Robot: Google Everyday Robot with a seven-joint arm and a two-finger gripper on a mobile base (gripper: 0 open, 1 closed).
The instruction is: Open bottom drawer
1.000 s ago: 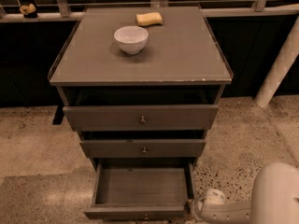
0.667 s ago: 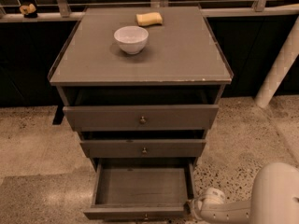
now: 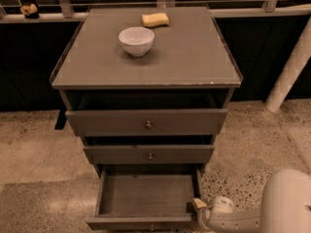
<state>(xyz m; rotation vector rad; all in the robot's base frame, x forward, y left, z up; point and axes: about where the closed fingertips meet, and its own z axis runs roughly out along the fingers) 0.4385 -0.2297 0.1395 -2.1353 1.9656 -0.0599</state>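
The grey-brown wooden bottom drawer (image 3: pixel 146 195) of the squat three-drawer cabinet (image 3: pixel 184 62) stands pulled well out toward me. Its bare floor is open to view and its slim front panel sits right at the lower edge of what I can see. Above it, the middle drawer front (image 3: pixel 116 154) and the tall top drawer front (image 3: pixel 107 122) each sit proud of the frame by only a little. The robot's pale two-finger gripper (image 3: pixel 199 205) is down at the drawer's right front corner, just beside the side wall or touching it; I cannot tell which. The claw is spread wide, and it has hold of nothing. The white arm (image 3: pixel 243 220) reaches in low from the right over the speckled stone floor (image 3: pixel 252 149). A white ceramic bowl (image 3: pixel 136 41) and a yellow sponge (image 3: pixel 155 19) sit on the cabinet top, well apart from the work. To my eye the opening itself looks as good as done, and the step in hand is the finish. The next move seems to call for drawing the arm back to the right, clear of that corner. It should go gently, so the drawer is neither nudged shut nor dragged askew.
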